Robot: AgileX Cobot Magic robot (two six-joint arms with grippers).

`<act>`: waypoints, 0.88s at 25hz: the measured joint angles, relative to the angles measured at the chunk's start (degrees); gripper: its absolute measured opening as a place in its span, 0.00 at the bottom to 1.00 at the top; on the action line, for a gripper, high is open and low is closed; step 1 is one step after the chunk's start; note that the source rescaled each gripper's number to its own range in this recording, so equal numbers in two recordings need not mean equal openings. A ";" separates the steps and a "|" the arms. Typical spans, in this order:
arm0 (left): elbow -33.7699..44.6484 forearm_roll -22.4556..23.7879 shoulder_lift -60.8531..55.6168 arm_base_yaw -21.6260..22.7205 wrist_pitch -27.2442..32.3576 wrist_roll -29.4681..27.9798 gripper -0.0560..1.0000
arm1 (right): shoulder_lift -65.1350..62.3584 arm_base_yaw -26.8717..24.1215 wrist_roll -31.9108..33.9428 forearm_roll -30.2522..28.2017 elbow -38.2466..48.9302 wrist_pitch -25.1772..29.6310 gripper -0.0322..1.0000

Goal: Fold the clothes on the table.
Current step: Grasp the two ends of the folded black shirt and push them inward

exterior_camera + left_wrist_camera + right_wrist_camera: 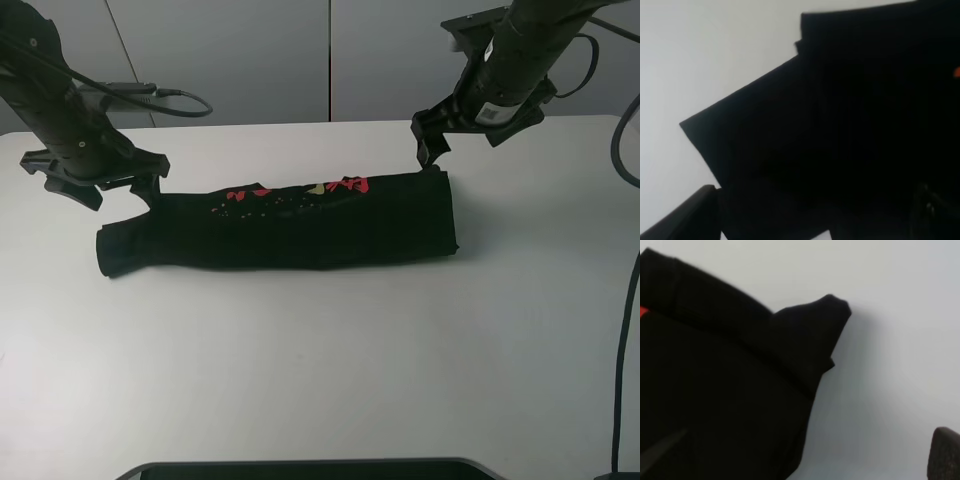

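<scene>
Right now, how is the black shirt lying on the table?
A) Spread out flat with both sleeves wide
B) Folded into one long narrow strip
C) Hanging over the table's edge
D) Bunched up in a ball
B: the shirt lies as a single long, narrow strip running left to right, with the white table showing on every side of it.

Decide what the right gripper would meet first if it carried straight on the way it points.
Probably the far right corner of the folded black cotton T-shirt, just under the right gripper. Depth is unclear; it might instead land on the white smooth tabletop beside it.
</scene>
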 joint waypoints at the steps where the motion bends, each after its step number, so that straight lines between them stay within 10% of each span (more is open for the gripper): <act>1: 0.00 -0.34 0.32 0.56 0.13 0.00 0.99 | 0.00 0.02 -0.32 0.31 0.00 0.00 1.00; 22: -0.13 -2.06 9.44 3.30 -2.17 1.52 0.99 | 10.12 -1.61 -0.93 6.41 -0.45 0.80 1.00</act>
